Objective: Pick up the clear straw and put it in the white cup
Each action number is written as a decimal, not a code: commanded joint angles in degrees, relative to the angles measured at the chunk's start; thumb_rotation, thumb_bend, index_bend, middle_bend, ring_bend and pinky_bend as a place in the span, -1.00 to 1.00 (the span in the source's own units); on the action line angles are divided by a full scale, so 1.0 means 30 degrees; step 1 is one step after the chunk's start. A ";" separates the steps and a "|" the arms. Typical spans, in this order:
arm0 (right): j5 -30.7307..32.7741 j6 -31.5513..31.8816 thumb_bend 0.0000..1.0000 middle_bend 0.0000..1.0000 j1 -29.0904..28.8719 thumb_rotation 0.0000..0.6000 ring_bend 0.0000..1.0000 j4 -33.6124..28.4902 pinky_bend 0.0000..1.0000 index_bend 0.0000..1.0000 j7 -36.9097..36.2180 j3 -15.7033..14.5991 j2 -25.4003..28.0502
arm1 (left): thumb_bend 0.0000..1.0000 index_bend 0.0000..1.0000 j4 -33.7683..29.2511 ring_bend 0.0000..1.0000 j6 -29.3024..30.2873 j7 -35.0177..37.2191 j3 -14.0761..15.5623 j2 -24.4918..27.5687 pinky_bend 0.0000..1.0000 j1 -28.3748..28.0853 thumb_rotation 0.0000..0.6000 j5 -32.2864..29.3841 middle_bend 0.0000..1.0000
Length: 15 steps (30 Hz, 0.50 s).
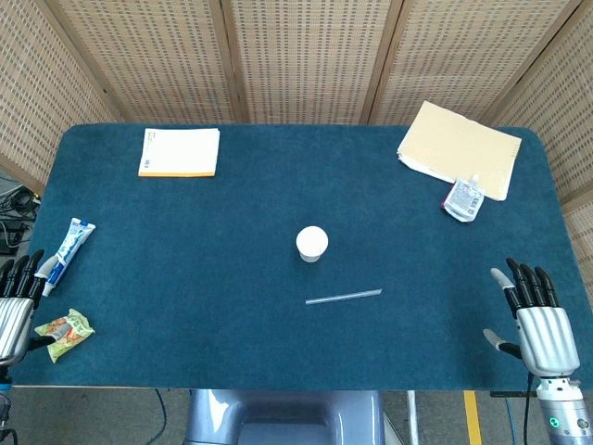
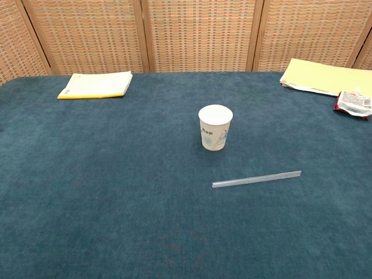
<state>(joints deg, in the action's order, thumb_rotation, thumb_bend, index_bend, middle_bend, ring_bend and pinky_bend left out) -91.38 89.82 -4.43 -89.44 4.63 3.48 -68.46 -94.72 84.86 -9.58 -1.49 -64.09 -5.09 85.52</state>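
Reach not begun: right hand point(image 1: 537, 320) spread, empty, must pinch clear straw point(image 1: 344, 297) lying at five o'clock of white cup point(image 1: 312, 243).

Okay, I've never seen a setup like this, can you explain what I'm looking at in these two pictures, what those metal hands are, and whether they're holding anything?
Both pictures come from a two-armed robot's own cameras: the head looks down, the chest looks across a blue felt table. The silver left hand and right hand hover above the near edge, fingers apart, holding nothing. Mid-table stands a white paper cup, upright, with a clear plastic straw lying flat nearby, apart from it. Around the edges lie a yellow-edged notepad, a beige folder, a toothpaste tube and snack packets.
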 commanded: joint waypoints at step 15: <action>-0.0328 0.0094 -0.70 -1.00 -0.0042 1.00 -1.00 -0.0056 -1.00 -0.54 -0.0186 -0.0066 -0.0128 | -0.82 -1.00 -0.0024 -1.00 0.0033 -0.0255 -0.0088 -0.0079 -1.00 0.0012 1.00 -0.0142 -1.00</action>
<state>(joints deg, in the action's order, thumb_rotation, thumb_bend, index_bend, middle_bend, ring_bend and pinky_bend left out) -92.36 90.11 -4.55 -89.60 4.08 3.28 -68.84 -94.80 84.96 -10.35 -1.75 -64.33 -5.06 85.09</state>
